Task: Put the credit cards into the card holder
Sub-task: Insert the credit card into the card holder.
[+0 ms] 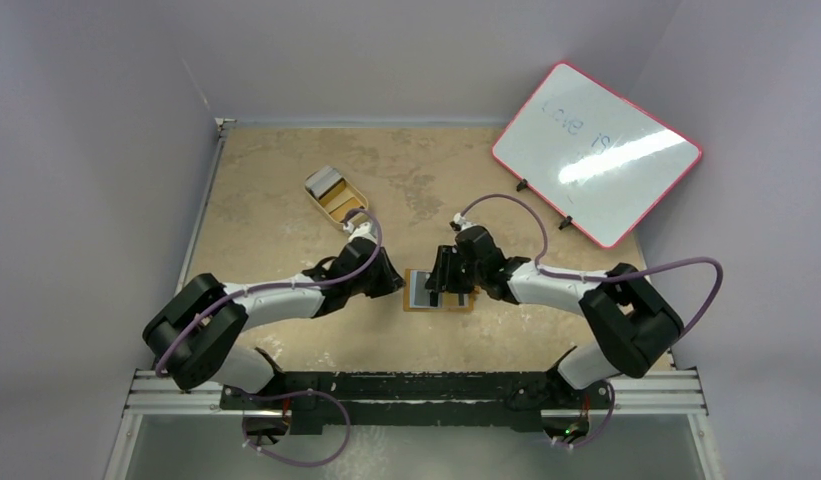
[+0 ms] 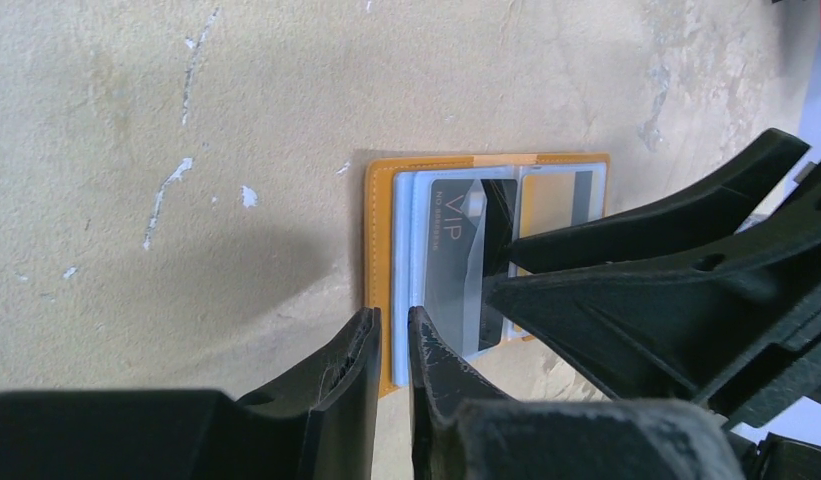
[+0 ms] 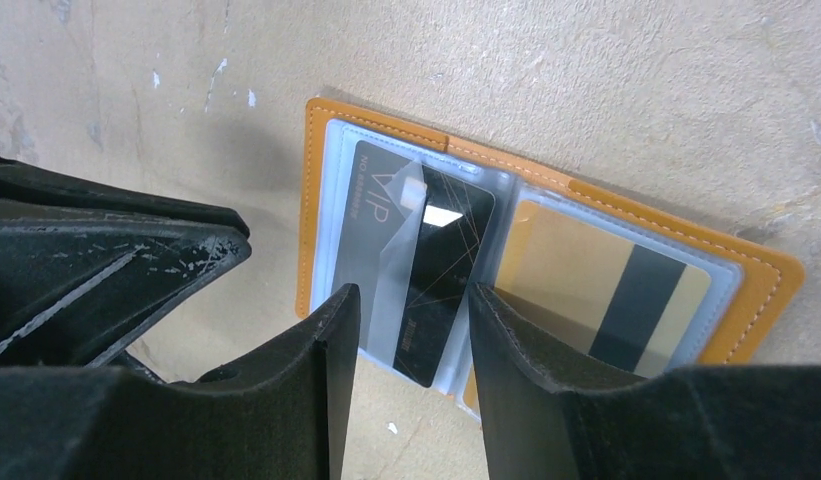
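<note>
Progress is standing partway. The flat orange-tan folding card holder (image 3: 311, 200) is lying open on the beige tabletop (image 1: 286, 230), at the centre of the top view between the two arms. A gold credit card (image 3: 586, 270) with a dark stripe is sitting inside the clear pocket on the right page. A dark grey VIP credit card (image 3: 441, 260) is lying on the left page and appears only partly seated. Pushing it home is judged to be the step in hand.

The right gripper (image 3: 414, 300) is holding its fingers about half open, straddling the near end of that card without clamping it. The left gripper (image 2: 391, 345) is presenting its fingers nearly closed at the card holder's outer edge. Whether they are pinching that edge cannot be told.

Further cards (image 1: 326, 180) appear to be lying in the cream tray (image 1: 351, 205) at the upper left of the top view, so more loading is remaining. A red-framed whiteboard (image 1: 596, 150) is leaning at the upper right, well apart. A loose clear flap (image 3: 401, 250) is lying across the dark card, and both grippers are crowding the card holder.
</note>
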